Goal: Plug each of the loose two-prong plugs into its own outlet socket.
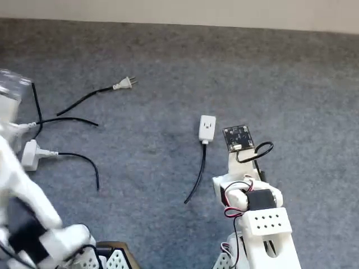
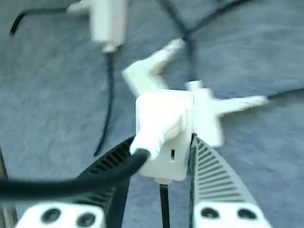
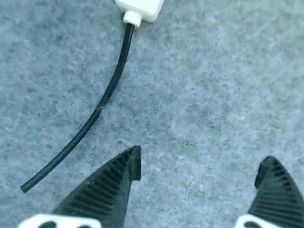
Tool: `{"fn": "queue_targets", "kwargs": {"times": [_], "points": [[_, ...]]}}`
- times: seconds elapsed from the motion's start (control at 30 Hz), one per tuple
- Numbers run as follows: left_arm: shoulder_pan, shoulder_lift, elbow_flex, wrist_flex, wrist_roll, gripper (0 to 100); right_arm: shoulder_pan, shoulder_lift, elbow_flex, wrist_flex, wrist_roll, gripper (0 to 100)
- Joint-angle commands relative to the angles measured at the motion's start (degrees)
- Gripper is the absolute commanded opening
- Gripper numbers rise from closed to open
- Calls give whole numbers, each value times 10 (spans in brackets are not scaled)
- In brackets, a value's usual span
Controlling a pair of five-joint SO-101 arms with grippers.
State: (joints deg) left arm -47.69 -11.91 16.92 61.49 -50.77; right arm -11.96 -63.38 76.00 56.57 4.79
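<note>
Two-prong plug [image 1: 124,84] lies loose at far left on the grey carpet [image 1: 291,78], its black cord trailing leftward. Left gripper [image 2: 164,142] is clamped on a white outlet socket [image 2: 161,118] (a corded plug seems seated in it). Right gripper [image 3: 202,159], spread wide and empty, hovers just near of a second socket [image 1: 207,128] at centre.

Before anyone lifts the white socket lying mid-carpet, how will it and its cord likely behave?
The socket looks small and boxy, so probably light and unlikely to roll. Its thin cord lies in a loose curve, so it would likely dangle limply and drag behind.
</note>
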Motion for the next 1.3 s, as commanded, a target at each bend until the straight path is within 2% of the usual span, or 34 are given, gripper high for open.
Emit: {"fn": "queue_targets", "kwargs": {"times": [0.0, 0.23, 0.37, 0.47, 0.6, 0.7, 0.9, 1.03, 1.13, 1.27], "points": [[-58, 200, -251, 14, 9, 7, 6, -9, -3, -9, -7, 365], [-65, 428, -558, 153, 12, 8, 6, -9, 15, -37, -7, 365], [-67, 534, -705, 171, 84, 26, 6, -9, 18, -44, -7, 365], [-73, 589, -800, 222, 111, 150, 6, -9, 18, -44, -7, 365], [-65, 635, -914, 321, 111, 345, 6, -9, 18, -44, -7, 365], [-51, 652, -992, 381, 111, 354, 6, -9, 18, -44, -7, 365], [-14, 655, -1029, 395, 115, 319, 9, -9, 15, -44, -8, 365], [39, 617, -1024, 396, 183, 319, 55, -9, 13, -44, -27, 365], [109, 590, -1024, 397, 222, 319, 74, -9, 12, -44, -36, 365], [234, 563, -1022, 397, 288, 319, 77, -9, 12, -47, -36, 365]]}}
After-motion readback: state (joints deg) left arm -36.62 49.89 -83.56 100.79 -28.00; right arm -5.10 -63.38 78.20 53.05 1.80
